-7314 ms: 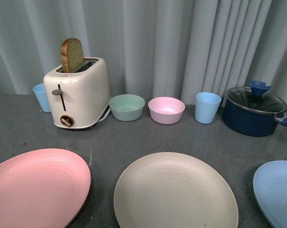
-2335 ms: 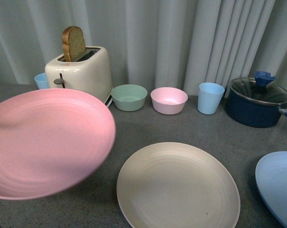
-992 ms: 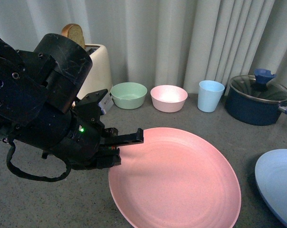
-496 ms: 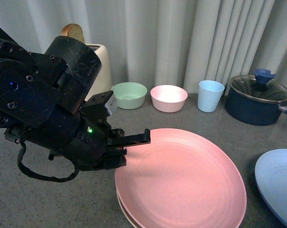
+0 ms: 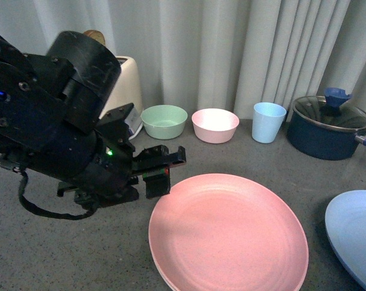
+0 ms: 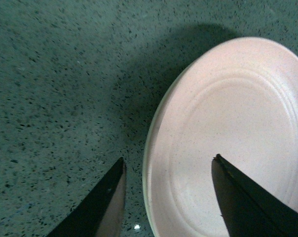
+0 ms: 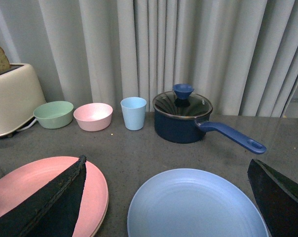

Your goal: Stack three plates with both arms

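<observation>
1. left pincer (image 6: 168, 159) is spread wide and gripping nothing; it hangs over the pink plate's (image 5: 228, 233) rim
2. pink plate sits on the beige plate (image 6: 145, 173); only a cream edge peeks out
3. right pincer (image 7: 166, 163) is wide open too, empty; it's above the light blue plate (image 7: 196, 207), which lies flat on the desk (image 5: 49, 254)

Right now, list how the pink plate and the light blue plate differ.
The pink plate lies stacked on the beige plate; the light blue plate lies alone on the table. The pink plate sits centre, the light blue plate at the right. Both are large, round, shallow and flat-lying.
</observation>
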`<state>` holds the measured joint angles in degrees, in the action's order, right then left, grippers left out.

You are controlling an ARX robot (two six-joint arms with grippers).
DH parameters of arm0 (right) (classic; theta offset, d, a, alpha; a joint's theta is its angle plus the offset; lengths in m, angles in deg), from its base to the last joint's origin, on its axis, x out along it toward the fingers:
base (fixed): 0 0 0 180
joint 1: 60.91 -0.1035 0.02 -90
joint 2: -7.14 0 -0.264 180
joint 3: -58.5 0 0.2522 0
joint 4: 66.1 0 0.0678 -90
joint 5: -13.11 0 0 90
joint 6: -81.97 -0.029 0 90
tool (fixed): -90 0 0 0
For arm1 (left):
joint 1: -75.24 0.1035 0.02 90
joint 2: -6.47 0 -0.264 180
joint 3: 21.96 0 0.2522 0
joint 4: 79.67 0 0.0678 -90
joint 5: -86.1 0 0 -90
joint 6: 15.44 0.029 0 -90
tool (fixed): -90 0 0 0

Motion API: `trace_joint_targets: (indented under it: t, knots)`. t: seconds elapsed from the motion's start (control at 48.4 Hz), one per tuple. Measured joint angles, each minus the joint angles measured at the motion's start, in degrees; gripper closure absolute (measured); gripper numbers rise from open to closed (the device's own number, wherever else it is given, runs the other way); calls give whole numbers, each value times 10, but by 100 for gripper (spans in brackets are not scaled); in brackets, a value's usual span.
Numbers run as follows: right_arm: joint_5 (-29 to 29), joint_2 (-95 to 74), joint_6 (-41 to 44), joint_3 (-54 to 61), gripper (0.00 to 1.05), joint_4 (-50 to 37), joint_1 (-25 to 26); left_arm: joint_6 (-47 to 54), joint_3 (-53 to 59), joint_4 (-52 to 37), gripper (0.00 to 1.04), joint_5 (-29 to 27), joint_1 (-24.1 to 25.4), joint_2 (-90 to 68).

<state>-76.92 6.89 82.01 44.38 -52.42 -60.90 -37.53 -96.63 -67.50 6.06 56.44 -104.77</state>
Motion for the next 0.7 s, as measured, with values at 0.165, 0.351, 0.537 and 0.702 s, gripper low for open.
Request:
trace_joint_targets:
  t: [0.165, 0.351, 0.537, 0.702]
  knots:
    - [0, 0, 0, 0, 8, 0, 0, 13, 40, -33, 25, -8, 32, 58]
    - [0, 0, 0, 0, 8, 0, 0, 59, 140, -158, 6, -57, 61, 155]
    - [0, 0, 0, 0, 8, 0, 0, 83, 164, -172, 7, -59, 62, 186]
    - [0, 0, 0, 0, 8, 0, 0, 185, 317, -569, 36, -207, 67, 158]
